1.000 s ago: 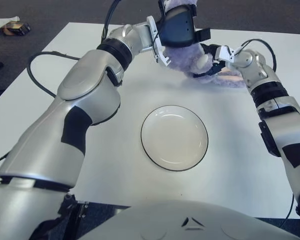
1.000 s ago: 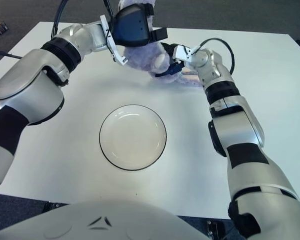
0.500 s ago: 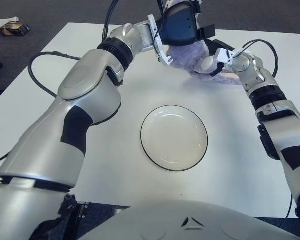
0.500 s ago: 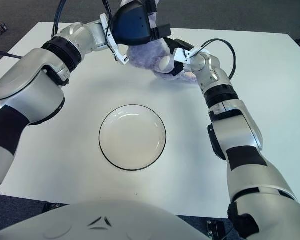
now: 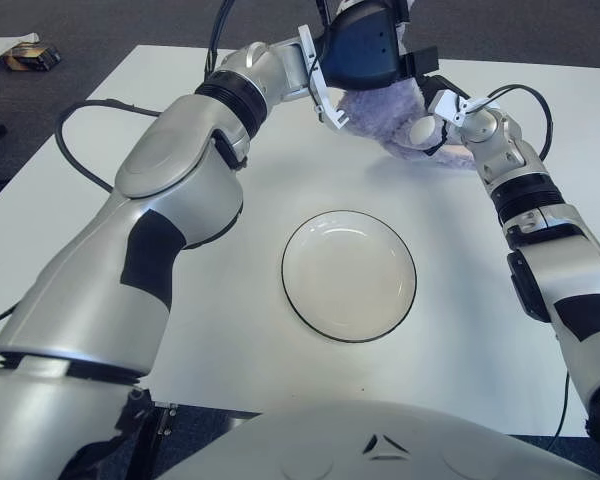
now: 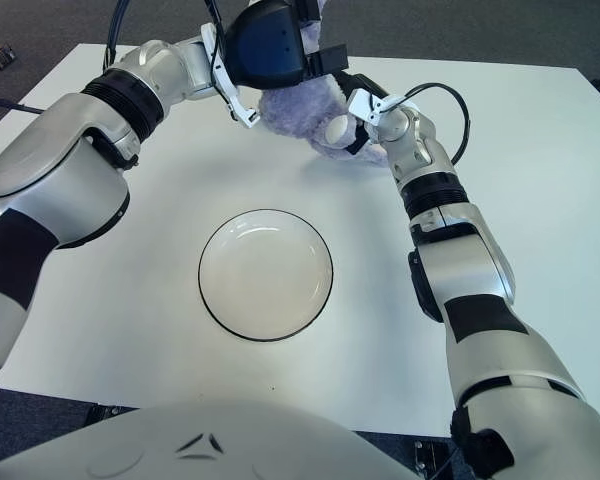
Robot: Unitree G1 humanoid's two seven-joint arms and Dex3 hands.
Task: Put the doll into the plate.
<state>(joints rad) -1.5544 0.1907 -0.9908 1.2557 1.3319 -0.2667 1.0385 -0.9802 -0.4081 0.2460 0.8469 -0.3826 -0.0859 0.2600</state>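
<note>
Both hands, the left hand (image 5: 365, 50) and right hand (image 5: 442, 108), clamp the doll (image 5: 385, 115) near the table's (image 5: 100, 150) far edge. Grasp looks secured; next, open the left hand and leave it standing near the far edge, off the plate (image 5: 349, 275).

1. Arms: glossy silver-grey shells with black joint bands; black cables loop along both.
2. Left hand (image 5: 365, 50): dark blue-black housing; right hand (image 5: 442, 105): small, black and white.
3. Torso: pale grey dome.
</note>
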